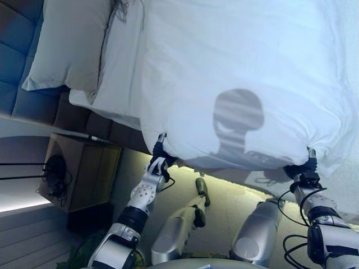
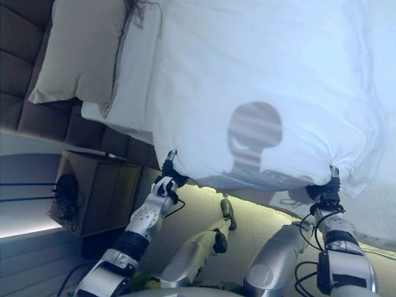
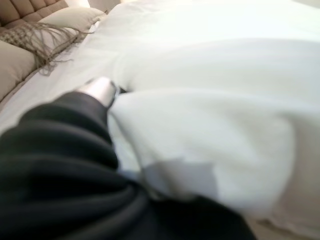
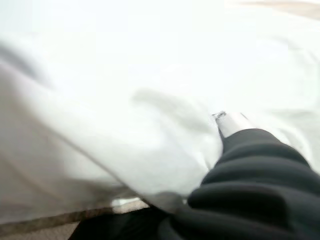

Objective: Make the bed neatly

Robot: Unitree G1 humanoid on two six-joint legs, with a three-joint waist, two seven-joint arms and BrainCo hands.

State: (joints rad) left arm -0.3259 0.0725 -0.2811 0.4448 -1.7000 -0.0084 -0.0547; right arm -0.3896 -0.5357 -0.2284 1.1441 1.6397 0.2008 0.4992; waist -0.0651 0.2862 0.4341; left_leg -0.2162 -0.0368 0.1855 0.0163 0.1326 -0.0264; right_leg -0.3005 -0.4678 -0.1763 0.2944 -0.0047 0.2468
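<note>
Eye views: white duvet [image 1: 235, 73] puffy, lies over the bed [image 1: 120, 73], near edge bunched at both robot hands; pillow [image 1: 70, 42] beside it at the headboard. Left wrist view and top edge of eye views: fringed throw [image 3: 37, 37]. Left robot hand [image 1: 159, 158], right robot hand [image 1: 303, 168]: fingers pinching duvet's near edge.

Bedroom, hotel-like: bed with white duvet [image 1: 241, 73] filling centre to 3 o'clock, pillow [image 1: 67, 45] at 10 o'clock against tufted padded headboard [image 1: 14, 61], wooden nightstand [image 1: 84, 171] at 8 o'clock beside it.
</note>
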